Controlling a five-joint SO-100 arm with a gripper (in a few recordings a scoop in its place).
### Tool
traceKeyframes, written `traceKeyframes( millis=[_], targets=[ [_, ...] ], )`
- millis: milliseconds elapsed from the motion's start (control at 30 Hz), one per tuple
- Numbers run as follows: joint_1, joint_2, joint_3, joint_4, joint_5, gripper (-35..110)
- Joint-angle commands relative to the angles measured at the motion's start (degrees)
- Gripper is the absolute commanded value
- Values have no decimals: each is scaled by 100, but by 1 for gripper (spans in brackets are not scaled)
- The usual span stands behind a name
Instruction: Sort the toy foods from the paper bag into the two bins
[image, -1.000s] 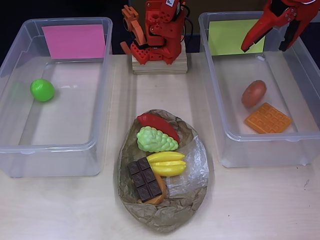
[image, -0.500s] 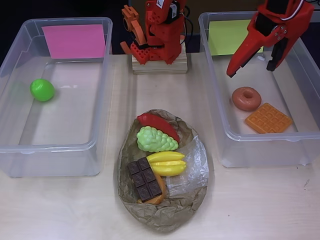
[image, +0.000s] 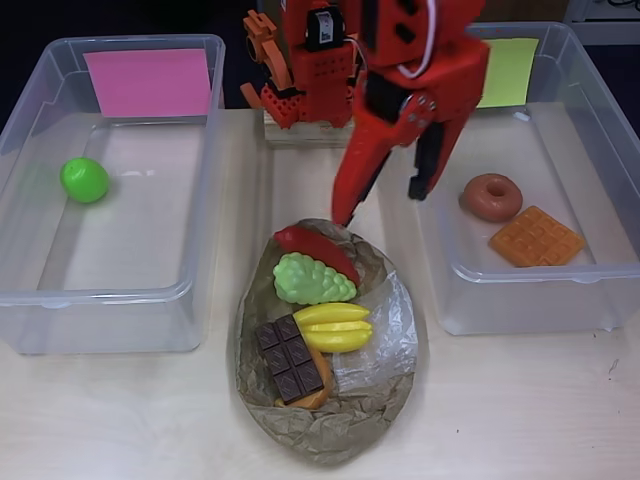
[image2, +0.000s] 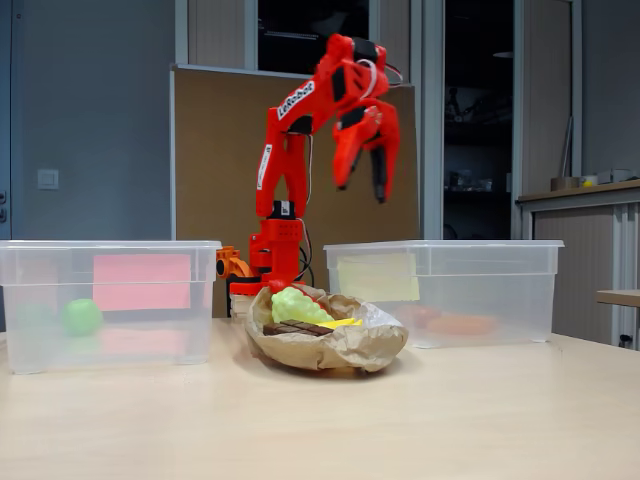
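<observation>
arm: raised high, gripper (image: 380, 205) above table between paper bag (image: 325, 425) and yellow-green-labelled bin (image: 520, 305)
fingers: spread, nothing held
donut (image: 491, 196), waffle (image: 536, 236): in that bin
green ball (image: 84, 179): in pink-labelled bin (image: 100, 320)
bag: crumpled, chili (image: 315, 250), grapes (image: 312, 279), banana (image: 334, 326), chocolate bar (image: 292, 358) inside

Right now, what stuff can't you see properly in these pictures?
- Orange toy in the paper bag, overhead view: mostly under the chocolate bar, so I can't tell what it is.
- Yellow-green label, overhead view: partly covered by the arm.
- Donut and waffle, fixed view: just blurry smudges through the bin wall.
- Gripper: open, holding nothing.
</observation>
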Motion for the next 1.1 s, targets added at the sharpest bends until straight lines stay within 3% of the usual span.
traceKeyframes(
  millis=[0, 333, 1067],
  targets=[
    [668, 167, 738, -738, -97, 38],
    [1195, -1020, 1485, -2531, -132, 31],
    [1283, -2733, 659, -3190, -923, 32]
  ],
)
